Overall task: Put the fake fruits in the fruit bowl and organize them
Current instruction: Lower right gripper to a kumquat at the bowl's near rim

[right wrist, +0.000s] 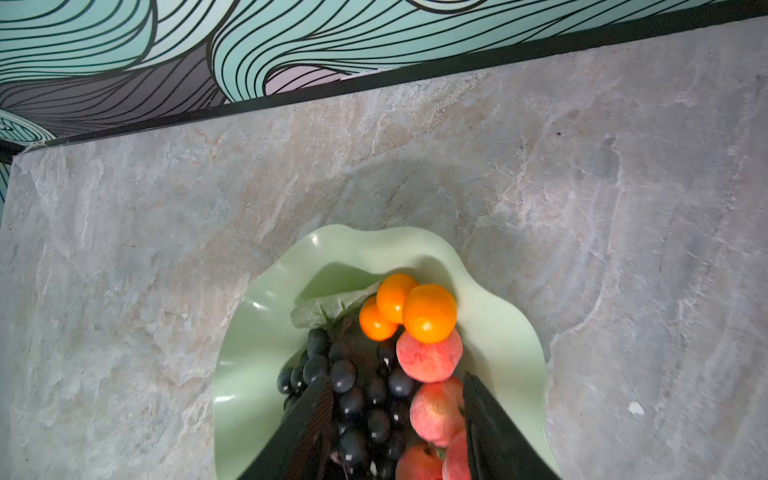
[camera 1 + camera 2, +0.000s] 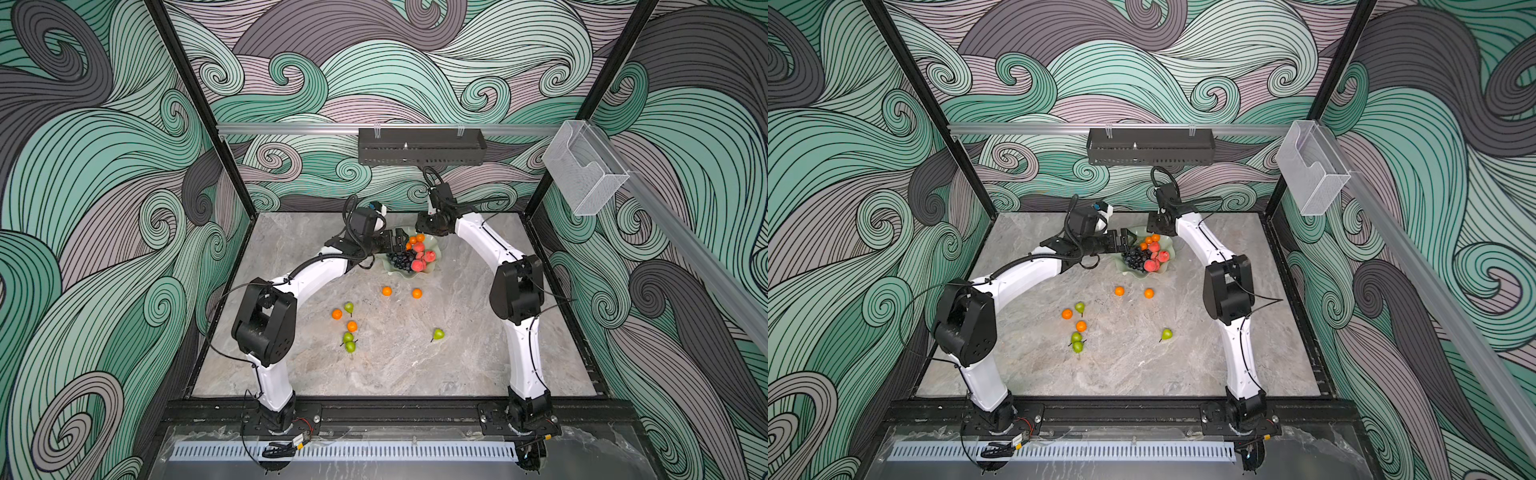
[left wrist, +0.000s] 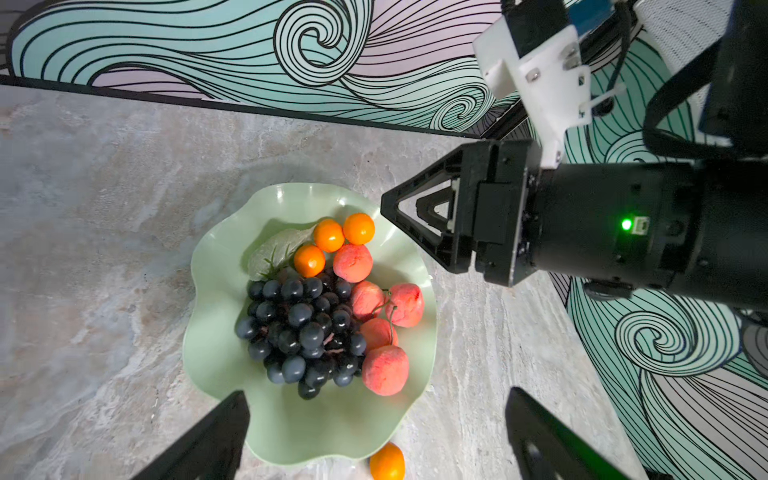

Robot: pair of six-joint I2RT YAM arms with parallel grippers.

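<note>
The fruit bowl point(image 2: 398, 271) sits toward the back of the table point(image 2: 415, 365), holding the grape bunch point(image 3: 303, 328), five peaches point(image 3: 384, 370) and three oranges point(image 3: 328, 235). Four loose oranges point(image 2: 387, 291) and four pears point(image 2: 438, 333) lie on the table nearer the front. The left gripper point(image 3: 378, 397) hangs at the bowl's left edge, jaws spread wide and empty. The right gripper point(image 1: 395, 382) hovers over the grapes and peaches with its jaws partly apart and nothing pinched. Whether one finger brushes a peach is hard to tell.
</note>
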